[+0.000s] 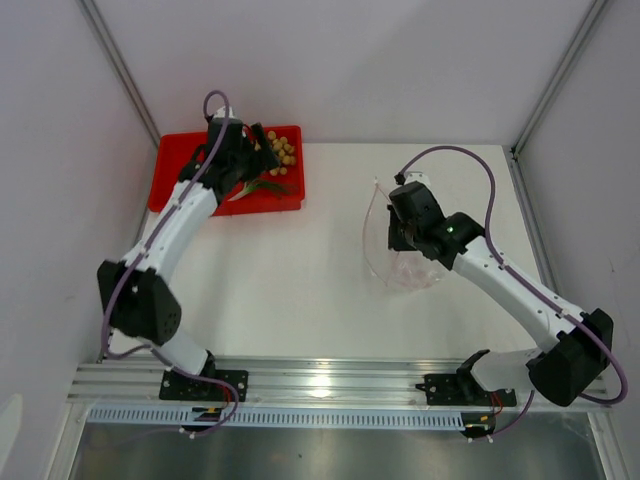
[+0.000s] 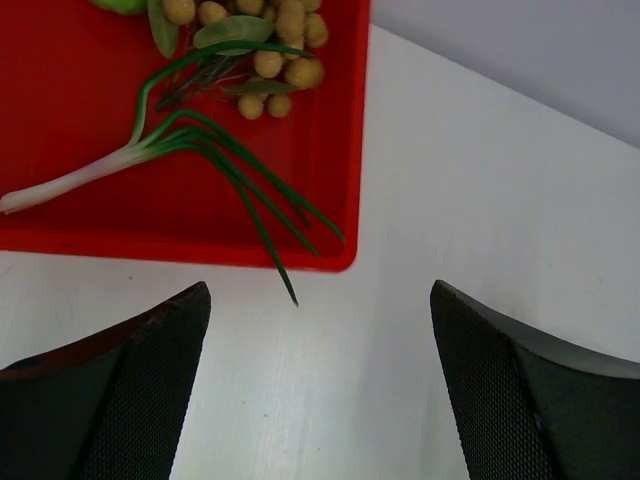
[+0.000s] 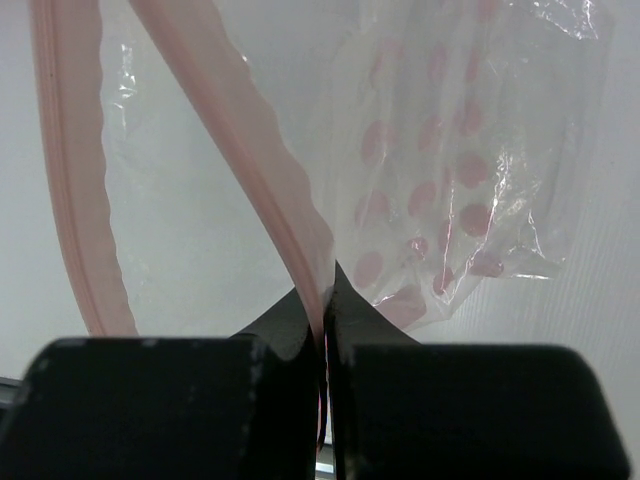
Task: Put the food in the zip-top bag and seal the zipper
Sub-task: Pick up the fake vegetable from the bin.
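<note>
Top external: food (image 1: 280, 152) unbagged in red tray (image 1: 170, 178); left tool (image 2: 320, 300) spread near it, right tool (image 3: 325, 300) clamps the bag's (image 3: 480, 150) zipper (image 3: 270, 180).

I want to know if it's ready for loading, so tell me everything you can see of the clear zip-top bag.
The zip-top bag is clear, thin, crinkly plastic printed with pink dots. Its pinkish zipper strips stand apart, so the mouth gapes open. The right hand is shut on one strip, pinching that lip. The rest hangs over the white table. No food shows inside.
</note>
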